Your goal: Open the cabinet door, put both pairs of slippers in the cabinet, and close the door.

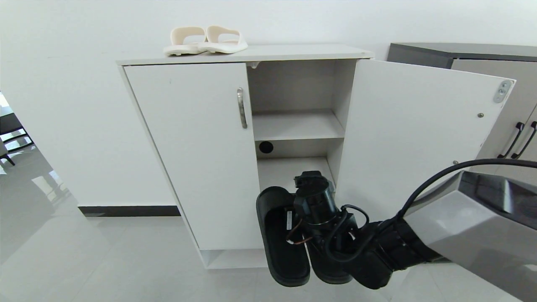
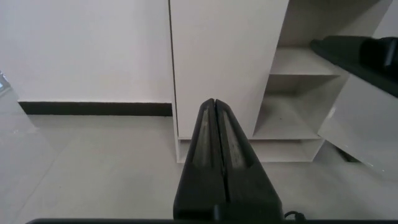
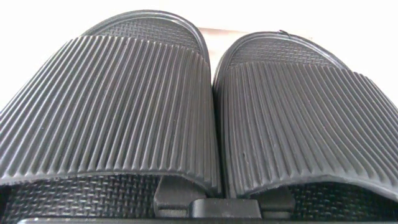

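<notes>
Right gripper [image 1: 309,184]: nearest the head camera, on the arm that comes in from the lower right; its fingers are clamped on the black slippers.
Black slippers [image 1: 280,235]: a pair held side by side and touching, off the floor [image 1: 105,260], in front of the open half of the cabinet. The toes point at the lower compartment and the heels hang out over the floor. The right wrist view shows the ribbed straps [image 3: 124,106] close up.
Left gripper [image 2: 215,111]: low and back from the cabinet, facing its closed door; the fingers [image 2: 202,146] are pressed together with nothing between them.
Cabinet [image 1: 293,52]: white, standing against the wall.
Left door [image 1: 193,147]: closed, with a metal handle [image 1: 241,108] at its inner edge.
Right door [image 1: 415,134]: swung wide open to the right.
Inside: a bare shelf [image 1: 295,125] with a round hole [image 1: 266,147] in the back panel beneath it, and the lower compartment below.
Cream slippers [image 1: 205,40]: a pair lying side by side on the cabinet top, above the closed door.
Grey cabinet [image 1: 482,54]: behind the open door, to the right.
</notes>
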You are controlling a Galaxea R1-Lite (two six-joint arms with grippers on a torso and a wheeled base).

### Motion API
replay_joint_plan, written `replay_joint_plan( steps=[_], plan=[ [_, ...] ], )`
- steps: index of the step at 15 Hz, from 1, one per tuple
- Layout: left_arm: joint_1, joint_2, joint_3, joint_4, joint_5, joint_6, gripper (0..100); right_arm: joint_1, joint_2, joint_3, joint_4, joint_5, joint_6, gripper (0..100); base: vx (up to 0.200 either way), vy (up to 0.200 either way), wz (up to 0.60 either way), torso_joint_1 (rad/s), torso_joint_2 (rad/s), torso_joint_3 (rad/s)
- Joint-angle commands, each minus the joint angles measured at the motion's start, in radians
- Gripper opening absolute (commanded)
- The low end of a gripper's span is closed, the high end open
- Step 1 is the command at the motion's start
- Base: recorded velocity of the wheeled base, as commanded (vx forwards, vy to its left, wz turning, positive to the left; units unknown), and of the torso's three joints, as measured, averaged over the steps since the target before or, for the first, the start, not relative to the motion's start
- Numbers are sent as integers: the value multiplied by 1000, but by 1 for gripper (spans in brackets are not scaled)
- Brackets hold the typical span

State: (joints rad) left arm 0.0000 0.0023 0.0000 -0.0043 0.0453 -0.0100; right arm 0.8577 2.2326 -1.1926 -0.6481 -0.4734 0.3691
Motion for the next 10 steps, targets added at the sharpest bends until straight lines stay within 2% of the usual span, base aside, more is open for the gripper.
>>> replay_joint_plan(
  steps=[1, 5, 10],
  plan=[
    [2, -1, 0, 0, -2, 2, 0, -8, 94, -71, 11, -22, -7, 0, 0, 0, 0, 0, 0, 0],
    [0, -1, 0, 1, -10, 13, 0, -29, 105, -101, -18, -27, -79, 0, 0, 0, 0, -1, 1, -27],
    [0, -1, 0, 1, -10, 13, 0, -51, 162, -193, -100, -99, -147, 0, 0, 0, 0, 3, 3, -188]
  ],
)
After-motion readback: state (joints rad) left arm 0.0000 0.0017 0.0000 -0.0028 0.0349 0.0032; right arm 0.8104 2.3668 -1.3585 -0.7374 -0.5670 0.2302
